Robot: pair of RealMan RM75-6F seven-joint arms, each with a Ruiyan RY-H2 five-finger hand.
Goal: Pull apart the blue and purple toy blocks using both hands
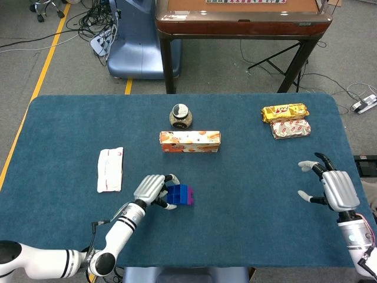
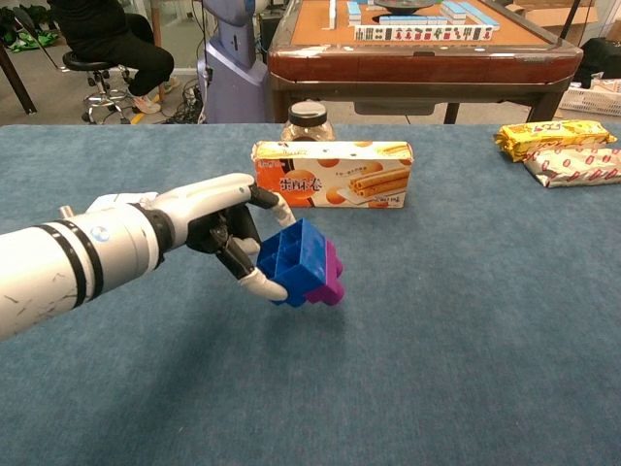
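The joined toy blocks, blue [image 2: 294, 260] on the left and purple [image 2: 330, 276] on the right, hang just above the blue cloth. My left hand [image 2: 225, 231] grips them from the left, fingers on the far side and thumb on the near side of the blue block. In the head view the blue block [image 1: 177, 193], the purple block [image 1: 189, 194] and my left hand [image 1: 151, 189] sit left of centre near the front edge. My right hand [image 1: 330, 187] hovers far to the right with its fingers spread and nothing in it. The chest view does not show it.
A biscuit box [image 1: 190, 141] lies behind the blocks with a dark-lidded jar [image 1: 180, 115] behind it. A white packet [image 1: 110, 169] lies to the left. Yellow and pink snack bags [image 1: 287, 119] sit at the back right. The table edge [image 1: 188, 266] runs close in front.
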